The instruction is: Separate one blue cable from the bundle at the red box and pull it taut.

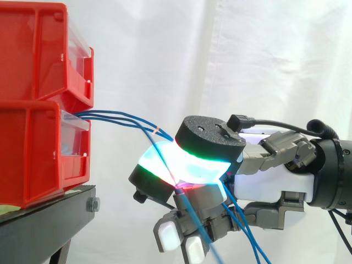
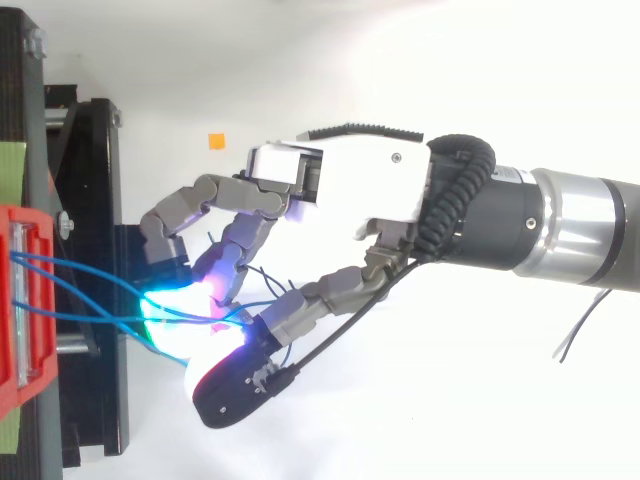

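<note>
Three thin blue cables (image 1: pixel 118 118) leave the front of the lower red box (image 1: pixel 33 154) and run right in gentle curves, not quite straight. They meet at my hand (image 1: pixel 264 184), which reaches in from the right. Its glowing fingertips (image 1: pixel 165 159) are curled together and pinch blue cable between the pads. I cannot tell how many strands sit in the pinch. Below the pads, blue cable (image 1: pixel 193 217) hangs down, and more strands (image 1: pixel 242 228) trail under the palm. From above, the cables (image 2: pixel 80 290) fan from the box (image 2: pixel 20 300) into my hand (image 2: pixel 350 185).
A second red box (image 1: pixel 38 49) is stacked on the lower one. Both rest on a black stand (image 1: pixel 49 220), whose edge lies just left of my fingertips. A small orange marker (image 2: pixel 216 141) lies on the white surface. A white curtain hangs behind.
</note>
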{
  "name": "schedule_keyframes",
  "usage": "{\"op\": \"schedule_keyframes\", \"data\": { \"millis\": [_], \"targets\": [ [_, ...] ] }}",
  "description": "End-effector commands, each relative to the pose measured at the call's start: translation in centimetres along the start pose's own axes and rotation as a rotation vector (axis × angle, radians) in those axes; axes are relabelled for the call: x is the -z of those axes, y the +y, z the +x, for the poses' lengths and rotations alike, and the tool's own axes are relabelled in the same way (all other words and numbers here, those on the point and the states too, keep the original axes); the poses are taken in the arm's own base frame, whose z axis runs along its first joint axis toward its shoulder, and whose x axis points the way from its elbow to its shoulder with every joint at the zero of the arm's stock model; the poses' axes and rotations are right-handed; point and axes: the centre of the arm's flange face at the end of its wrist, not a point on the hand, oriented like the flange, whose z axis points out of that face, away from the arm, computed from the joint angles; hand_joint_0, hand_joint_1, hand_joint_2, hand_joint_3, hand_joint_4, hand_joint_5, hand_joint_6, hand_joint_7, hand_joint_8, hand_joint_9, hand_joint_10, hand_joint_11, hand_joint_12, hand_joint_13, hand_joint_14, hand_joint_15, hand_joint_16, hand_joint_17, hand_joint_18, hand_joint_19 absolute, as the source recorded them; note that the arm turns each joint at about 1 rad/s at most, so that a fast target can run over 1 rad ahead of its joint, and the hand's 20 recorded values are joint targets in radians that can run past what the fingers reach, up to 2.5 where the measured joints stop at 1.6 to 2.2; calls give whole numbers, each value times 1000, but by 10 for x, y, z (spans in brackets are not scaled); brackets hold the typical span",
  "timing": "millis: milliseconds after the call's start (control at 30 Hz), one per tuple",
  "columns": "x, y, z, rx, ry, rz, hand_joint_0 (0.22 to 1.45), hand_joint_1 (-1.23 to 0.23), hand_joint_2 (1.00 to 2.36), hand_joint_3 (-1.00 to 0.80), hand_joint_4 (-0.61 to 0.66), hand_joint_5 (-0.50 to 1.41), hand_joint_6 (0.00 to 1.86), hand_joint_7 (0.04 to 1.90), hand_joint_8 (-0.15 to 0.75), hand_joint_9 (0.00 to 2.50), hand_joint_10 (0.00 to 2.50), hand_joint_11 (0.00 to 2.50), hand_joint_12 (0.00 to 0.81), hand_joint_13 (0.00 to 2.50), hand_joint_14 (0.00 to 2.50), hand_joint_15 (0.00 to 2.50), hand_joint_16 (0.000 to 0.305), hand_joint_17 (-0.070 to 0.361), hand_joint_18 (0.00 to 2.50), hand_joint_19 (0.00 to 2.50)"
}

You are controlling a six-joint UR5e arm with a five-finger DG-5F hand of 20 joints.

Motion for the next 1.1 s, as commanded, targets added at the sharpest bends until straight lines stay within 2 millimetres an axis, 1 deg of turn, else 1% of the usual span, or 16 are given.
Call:
{"op": "schedule_keyframes", "data": {
  "millis": [0,133,233,333,467,533,567,667,733,833,900,933,1067],
  "targets": [
    [0,0,0,0,1,0,700,-901,1000,-500,187,-165,877,1310,428,1270,27,1422,428,1010,21,592,52,117,986,594],
    [0,0,0,0,0,2,622,-833,1000,-500,170,-146,857,1307,423,1302,27,1414,431,1038,21,599,52,117,999,603],
    [0,-1,0,0,0,2,583,-736,1000,-500,165,-136,845,1292,417,1315,27,1408,438,1061,21,589,52,118,1011,607],
    [0,0,0,0,0,0,571,-702,1000,-500,169,-134,833,1303,419,1324,28,1402,441,1074,22,593,53,119,1019,603],
    [0,0,0,0,0,0,508,-653,1000,-500,178,-129,798,1273,432,1331,28,1370,454,1088,21,588,56,127,1053,579],
    [0,0,0,0,0,0,510,-563,1000,-500,179,-126,785,1242,430,1331,28,1347,454,1090,20,583,56,127,1053,580],
    [0,0,0,0,0,0,510,-563,1000,-500,181,-125,783,1247,430,1331,28,1344,454,1090,19,583,57,127,1053,582],
    [0,0,0,0,1,0,563,-481,1000,-500,164,-120,749,1278,401,1319,29,1317,440,1082,20,589,53,120,1023,602],
    [0,0,0,0,0,0,602,-469,1000,-500,153,-119,740,1282,394,1312,30,1317,436,1078,22,589,52,118,1013,610],
    [0,0,0,0,0,-1,640,-493,1000,-500,148,-118,732,1303,398,1305,30,1298,438,1076,20,595,52,117,1013,611],
    [0,0,0,0,1,0,650,-527,1008,-427,142,-118,730,1295,391,1297,30,1284,438,1077,20,592,52,118,1012,614],
    [0,0,0,0,0,0,650,-545,1010,-399,146,-118,727,1300,405,1290,30,1282,438,1076,22,594,52,118,1011,614],
    [0,0,0,-1,1,-3,646,-612,1016,-323,149,-125,730,1315,401,1264,29,1296,442,1059,20,590,53,120,1006,615]
  ]
}}
